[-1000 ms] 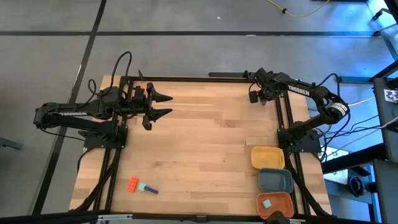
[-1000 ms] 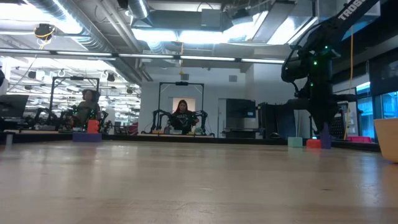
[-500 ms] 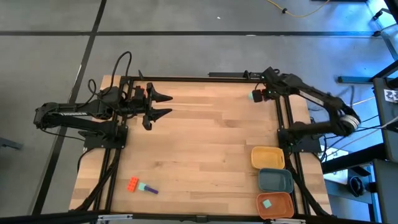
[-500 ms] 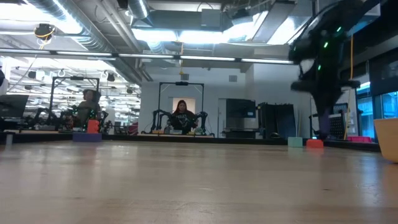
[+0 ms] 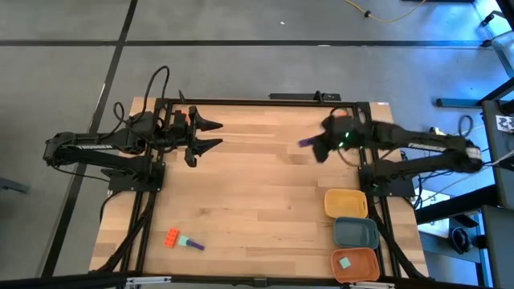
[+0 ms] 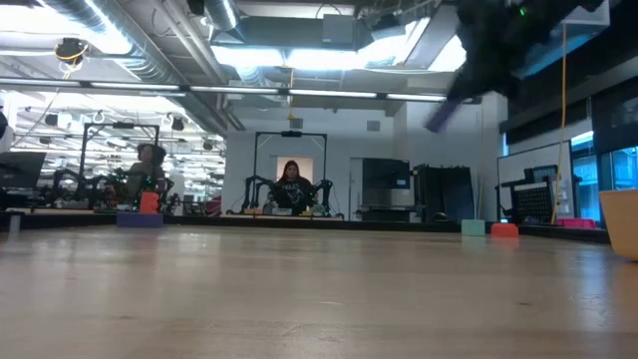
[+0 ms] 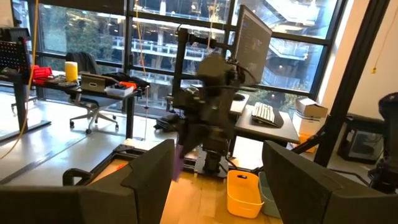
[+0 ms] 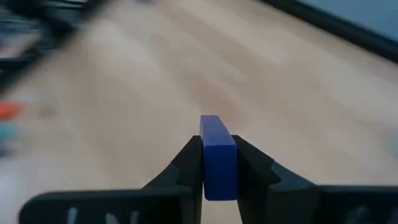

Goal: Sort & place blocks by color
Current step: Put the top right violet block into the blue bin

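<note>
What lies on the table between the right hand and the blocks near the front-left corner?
Nothing: in the high view only bare wood runs from the right hand, shut on a purple block, to the orange block and teal block.

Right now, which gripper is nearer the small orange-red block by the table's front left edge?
Left. The left gripper waits on that block's side; the right gripper, gripping a purple bar block, is across the table.

The block (image 8: pixel 217 155) between the dark right fingers (image 8: pixel 186 163) is blue-purple; on the pale wooden table (image 5: pixel 257 185) lie an orange-red block (image 5: pixel 172 238) and a teal and purple one (image 5: pixel 192 243). The trays are yellow (image 5: pixel 346 203), blue-grey (image 5: pixel 356 233) and orange (image 5: pixel 355 263), the orange one holding a teal block (image 5: pixel 344 262).
</note>
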Tool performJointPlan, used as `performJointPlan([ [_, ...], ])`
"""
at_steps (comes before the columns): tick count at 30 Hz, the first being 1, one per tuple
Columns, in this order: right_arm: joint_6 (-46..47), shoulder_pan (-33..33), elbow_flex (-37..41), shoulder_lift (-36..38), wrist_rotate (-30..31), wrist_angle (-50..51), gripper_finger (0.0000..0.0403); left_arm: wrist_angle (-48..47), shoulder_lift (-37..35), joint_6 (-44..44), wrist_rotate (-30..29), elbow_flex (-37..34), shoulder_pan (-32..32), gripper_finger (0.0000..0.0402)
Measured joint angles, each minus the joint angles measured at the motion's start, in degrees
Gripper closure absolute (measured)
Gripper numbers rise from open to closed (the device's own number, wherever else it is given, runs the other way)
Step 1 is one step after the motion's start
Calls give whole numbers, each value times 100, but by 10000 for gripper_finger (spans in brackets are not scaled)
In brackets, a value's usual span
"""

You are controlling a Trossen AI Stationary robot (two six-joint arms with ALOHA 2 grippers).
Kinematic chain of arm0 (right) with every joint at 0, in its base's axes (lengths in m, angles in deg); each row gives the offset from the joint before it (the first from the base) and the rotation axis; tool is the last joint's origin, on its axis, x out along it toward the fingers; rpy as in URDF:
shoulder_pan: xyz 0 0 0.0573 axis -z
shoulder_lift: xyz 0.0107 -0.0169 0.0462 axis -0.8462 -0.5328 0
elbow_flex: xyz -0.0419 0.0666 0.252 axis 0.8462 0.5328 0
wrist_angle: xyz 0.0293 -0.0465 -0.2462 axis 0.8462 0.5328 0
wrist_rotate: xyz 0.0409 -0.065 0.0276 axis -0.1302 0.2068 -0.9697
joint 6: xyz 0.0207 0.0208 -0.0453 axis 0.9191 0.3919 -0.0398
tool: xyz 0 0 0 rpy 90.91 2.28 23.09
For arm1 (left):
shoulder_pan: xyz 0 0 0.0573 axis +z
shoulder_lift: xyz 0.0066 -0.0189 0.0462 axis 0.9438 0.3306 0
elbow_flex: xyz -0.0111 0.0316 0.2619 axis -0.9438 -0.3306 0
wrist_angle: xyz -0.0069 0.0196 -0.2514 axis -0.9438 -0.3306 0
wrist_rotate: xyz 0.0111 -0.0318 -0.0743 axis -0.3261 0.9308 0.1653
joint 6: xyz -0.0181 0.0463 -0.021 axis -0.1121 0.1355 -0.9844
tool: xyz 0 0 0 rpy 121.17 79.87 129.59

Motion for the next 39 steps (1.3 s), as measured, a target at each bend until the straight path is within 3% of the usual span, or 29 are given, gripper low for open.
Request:
performJointPlan([
  [5,-302,-950,2,-708,335,-2497,344,2,-1,-13,-11,0,2,167],
  [8,-646,-1107,-15,-1008,335,-3886,344,7,1,-294,-7,0,0,167],
  [11,-1027,-1087,-202,-1082,363,-4499,344,7,1,-621,54,0,1,167],
  [19,-1867,-972,-783,-970,75,-4549,344,31,1,-750,188,0,2,167],
  [24,-1883,-974,-787,-975,-320,-4514,344,33,1,-761,146,0,2,167],
  [39,-1800,-974,-787,-975,-312,-4536,344,37,1,-728,186,0,2,167],
])
